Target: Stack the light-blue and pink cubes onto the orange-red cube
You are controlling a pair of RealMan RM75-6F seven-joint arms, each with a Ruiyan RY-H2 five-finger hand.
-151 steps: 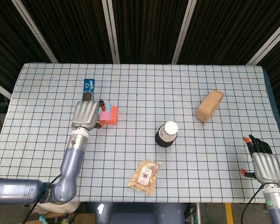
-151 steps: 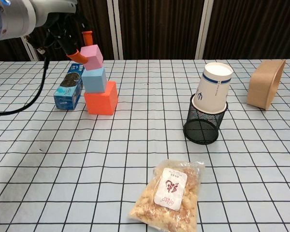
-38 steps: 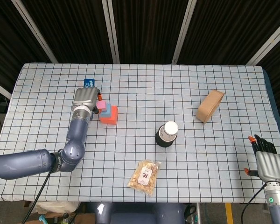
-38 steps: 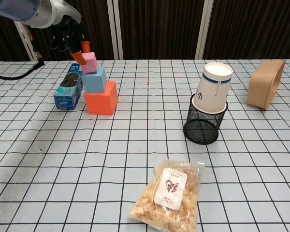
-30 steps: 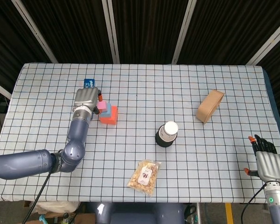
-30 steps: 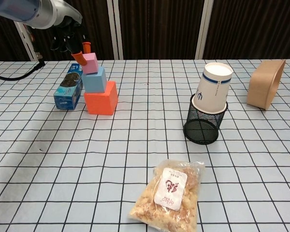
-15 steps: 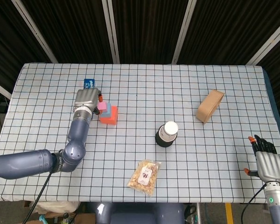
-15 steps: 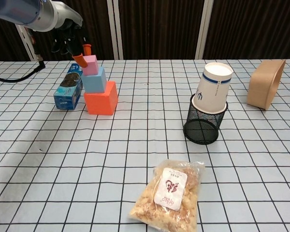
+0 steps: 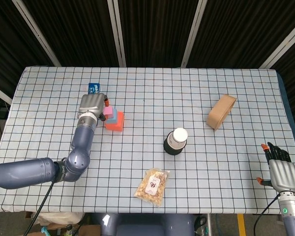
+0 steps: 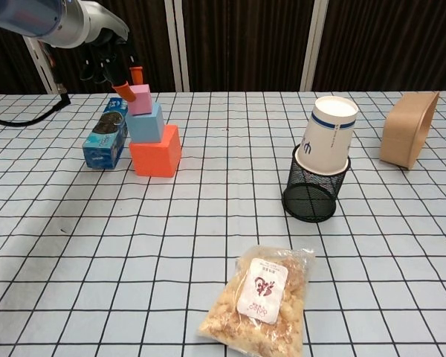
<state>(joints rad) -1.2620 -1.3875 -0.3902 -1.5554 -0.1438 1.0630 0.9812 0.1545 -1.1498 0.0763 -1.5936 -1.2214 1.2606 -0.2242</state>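
Stack complete – pink cube (image 10: 140, 99) atop light-blue cube (image 10: 145, 123) on orange-red cube (image 10: 155, 150). Left hand (image 10: 108, 61) w/ fingertips (image 10: 124, 91) at pink's top-left edge, prob. steadying; grip unclear. Right hand (image 9: 281, 173) spread, empty.

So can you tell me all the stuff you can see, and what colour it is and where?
Pink cube: 1, pink, top of stack, far left.
Blue cube: 1, light blue, middle of stack.
Orange cube: 1, orange-red, bottom of stack.
Box: 1, blue, left of stack.
Cup: 1, white, upside down on basket.
Basket: 1, black mesh, centre.
Snack bag: 1, clear, near edge.
Bowl: 1, tan, on its side, far right.
Table: 1, white checked cloth.
Left hand: grey, at pink cube.
Right hand: grey, near right corner, holding nothing.
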